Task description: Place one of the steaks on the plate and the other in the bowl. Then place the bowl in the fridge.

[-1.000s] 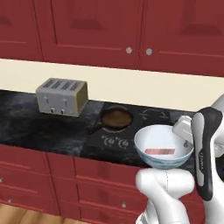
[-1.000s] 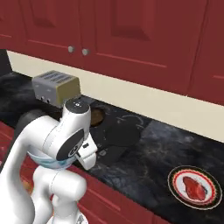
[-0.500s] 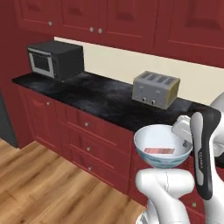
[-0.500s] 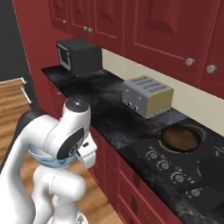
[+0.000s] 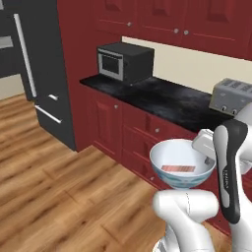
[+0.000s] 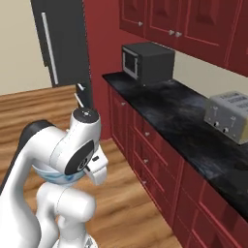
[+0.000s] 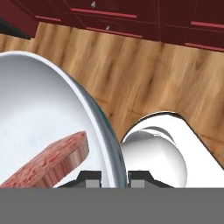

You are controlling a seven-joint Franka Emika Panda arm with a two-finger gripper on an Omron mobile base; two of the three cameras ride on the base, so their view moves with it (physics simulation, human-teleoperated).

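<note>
The base has driven on, so both base views have swung. The black stovetop, frying pan and red-rimmed plate are gone. A black boxy microwave (image 5: 124,61) now sits at upper centre, and the tall dark grey fridge (image 5: 34,69) has come in at upper left.

Your left base view looks from behind the arm across the floor to the fridge (image 5: 29,64) and counter (image 5: 167,101). Your right base view faces that same counter (image 6: 189,126), microwave (image 6: 147,62) and fridge (image 6: 63,43) from the other side. Your hand view sits close over the bowl (image 7: 52,109) rim, facing the floor.
</note>
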